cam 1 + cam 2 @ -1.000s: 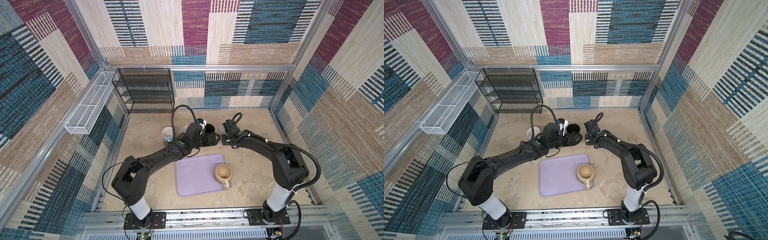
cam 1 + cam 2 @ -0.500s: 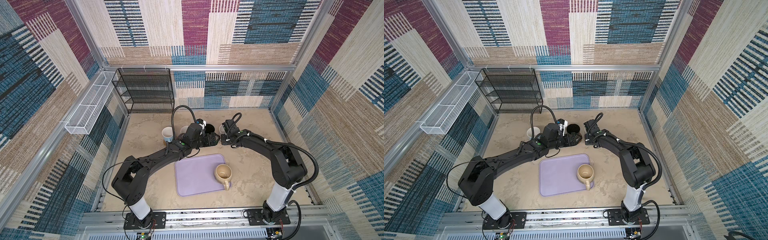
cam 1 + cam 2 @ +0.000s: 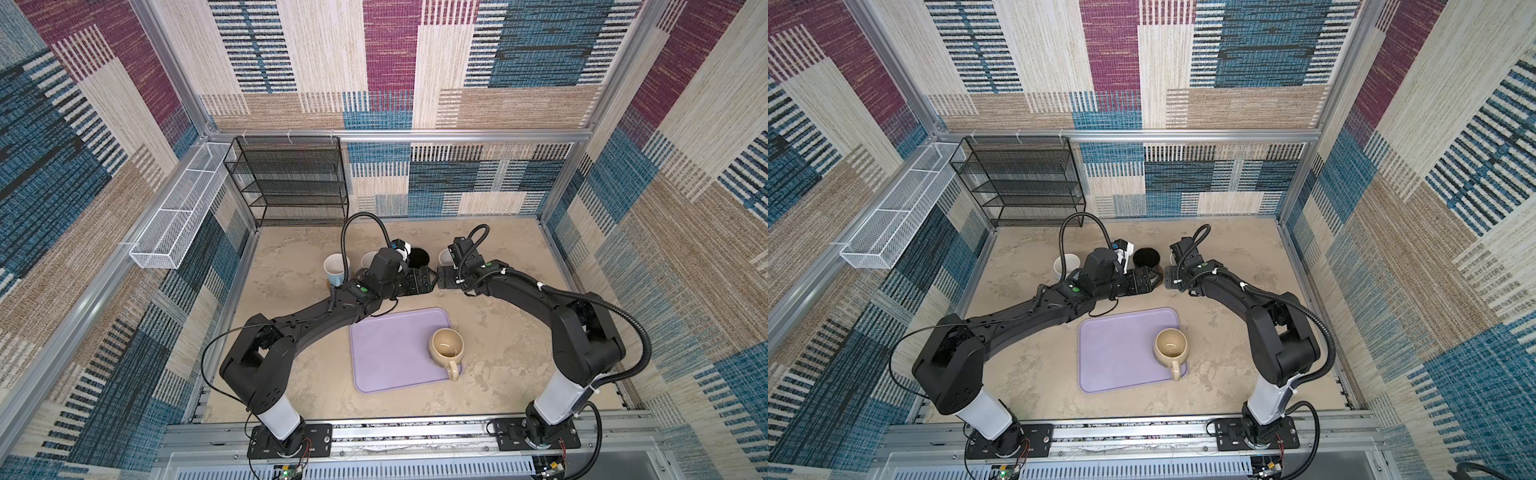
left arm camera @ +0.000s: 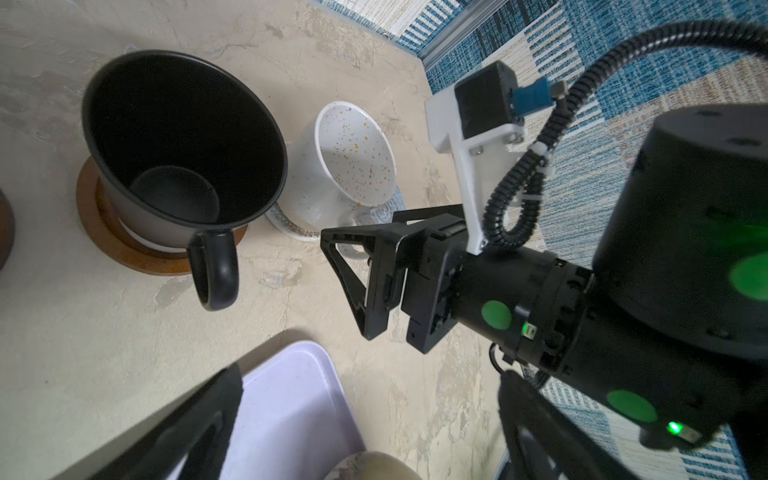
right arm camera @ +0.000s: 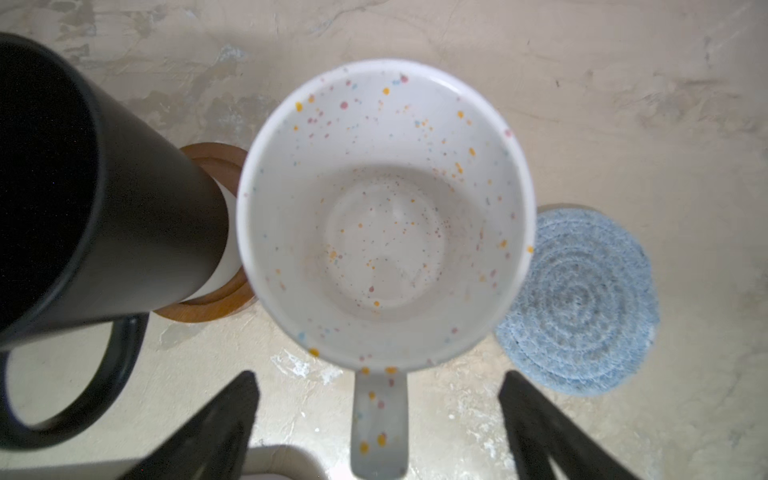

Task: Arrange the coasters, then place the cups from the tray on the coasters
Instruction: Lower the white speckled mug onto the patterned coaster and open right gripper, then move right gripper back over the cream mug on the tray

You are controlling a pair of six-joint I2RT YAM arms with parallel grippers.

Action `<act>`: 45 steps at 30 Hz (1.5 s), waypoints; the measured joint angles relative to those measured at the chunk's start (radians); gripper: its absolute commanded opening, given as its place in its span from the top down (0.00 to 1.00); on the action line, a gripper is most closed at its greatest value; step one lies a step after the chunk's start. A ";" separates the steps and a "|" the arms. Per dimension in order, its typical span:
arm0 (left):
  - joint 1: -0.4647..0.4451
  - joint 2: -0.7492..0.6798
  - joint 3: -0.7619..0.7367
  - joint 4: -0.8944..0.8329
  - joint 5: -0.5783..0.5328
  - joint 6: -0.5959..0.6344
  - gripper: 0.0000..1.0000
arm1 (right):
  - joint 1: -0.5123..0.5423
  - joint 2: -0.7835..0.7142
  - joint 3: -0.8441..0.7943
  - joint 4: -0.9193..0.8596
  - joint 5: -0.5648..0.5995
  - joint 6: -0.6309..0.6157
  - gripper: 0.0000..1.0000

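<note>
The speckled white cup [image 5: 386, 216] stands on a white crochet coaster [image 4: 291, 226], its handle between the wide-apart fingers of my open right gripper [image 5: 378, 428] without touching them. Beside it the black cup [image 5: 83, 187] sits on a brown coaster [image 5: 212, 301]. A grey-blue crochet coaster [image 5: 582, 299] lies bare on the cup's other side. The squat beige cup [image 3: 446, 347] is on the lavender tray [image 3: 386, 357]. My left gripper [image 4: 365, 432] hangs open and empty near the tray's far corner, facing the right gripper [image 3: 441, 279]. The light blue cup [image 3: 336, 268] and a lavender one [image 3: 369, 259] stand further left.
A black wire shelf [image 3: 291, 178] stands at the back left and a white wire basket [image 3: 178, 216] hangs on the left wall. Both arms meet in the middle behind the tray. Bare table lies right of the tray.
My right gripper has opened and let go of the speckled white cup's handle. Both arms have barely moved.
</note>
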 measured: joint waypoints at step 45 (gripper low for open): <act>-0.315 -0.570 -0.452 -0.344 0.010 0.004 0.03 | 0.457 -0.672 -0.418 -0.377 -0.154 0.251 0.02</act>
